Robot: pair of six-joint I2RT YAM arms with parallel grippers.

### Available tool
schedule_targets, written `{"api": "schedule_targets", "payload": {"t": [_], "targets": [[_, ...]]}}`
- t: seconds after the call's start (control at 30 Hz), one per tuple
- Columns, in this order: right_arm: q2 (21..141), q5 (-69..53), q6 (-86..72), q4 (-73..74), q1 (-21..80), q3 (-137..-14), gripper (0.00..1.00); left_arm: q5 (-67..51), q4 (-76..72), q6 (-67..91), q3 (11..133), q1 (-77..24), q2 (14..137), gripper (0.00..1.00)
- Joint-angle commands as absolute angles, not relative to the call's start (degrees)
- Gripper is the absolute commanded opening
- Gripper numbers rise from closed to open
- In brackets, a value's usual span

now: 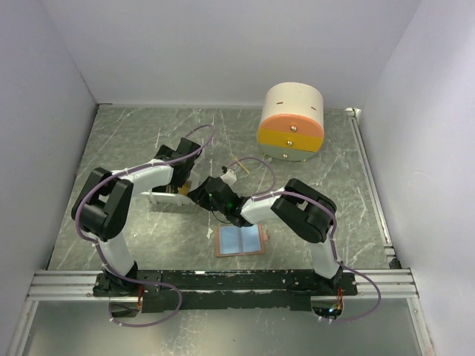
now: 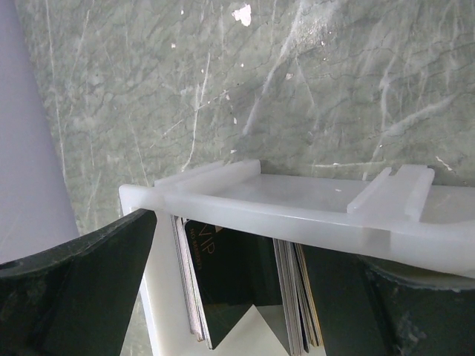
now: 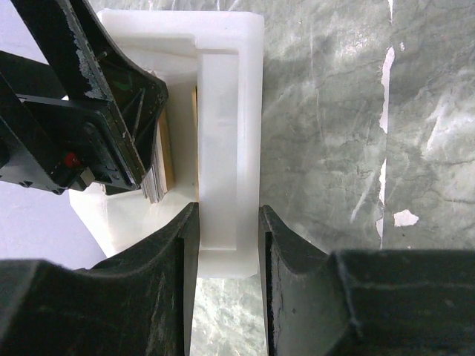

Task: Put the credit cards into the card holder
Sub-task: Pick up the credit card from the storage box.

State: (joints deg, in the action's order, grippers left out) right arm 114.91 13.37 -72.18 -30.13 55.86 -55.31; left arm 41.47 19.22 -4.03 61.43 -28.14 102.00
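The left pincer (image 2: 252, 297) is hanging over one end of the white rectangular plastic tray (image 2: 297, 208) with its jaws standing wide apart, one dark finger (image 2: 74, 289) on each side of the stack of thin credit cards (image 2: 230, 274) that are standing on edge inside the tray. The nearest card is showing a black face with gold lettering, and paler and gold-edged cards are sitting behind it. No finger is visibly pressing on the cards. The right pincer (image 3: 228, 222) is clamping the tray's right wall between its two black fingers (image 3: 148, 297), both pads lying against the white plastic. In the right wrist view the left pincer is showing just beside the card stack (image 3: 157, 167). From above, both arms are meeting at the tray (image 1: 159, 196) on the left half of the grey-green marbled desk (image 1: 133, 141). The salmon-pink bifold card holder (image 1: 241, 240) is lying open and flat, light blue inner faces up, near the front edge and well apart from the tray. A round cream, orange and yellow drawer box (image 1: 291, 122) is standing at the back right.
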Motion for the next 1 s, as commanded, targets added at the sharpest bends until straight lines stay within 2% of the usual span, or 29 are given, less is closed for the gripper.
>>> {"api": "schedule_targets", "payload": {"t": [0.0,0.23,0.47,0.7,0.97], "targets": [[116.0,16.1,-70.1,-18.6,56.1,-53.2,0.31,43.1,21.6,-3.8,63.1,-25.5,98.8,0.92],[116.0,15.9,-70.1,-18.1,56.1,-53.8,0.3,39.9,21.4,-3.5,63.0,-24.0,97.4,0.89],[116.1,16.0,-69.9,-17.9,56.1,-53.7,0.29,40.6,21.9,-3.4,62.8,-23.5,98.7,0.88],[116.0,16.6,-70.3,-17.5,56.0,-52.9,0.28,42.5,22.4,-2.8,63.2,-21.6,98.1,0.83],[116.0,16.4,-70.4,-17.8,56.0,-52.6,0.27,40.9,23.8,-1.0,63.5,-19.0,98.0,0.83]]}}
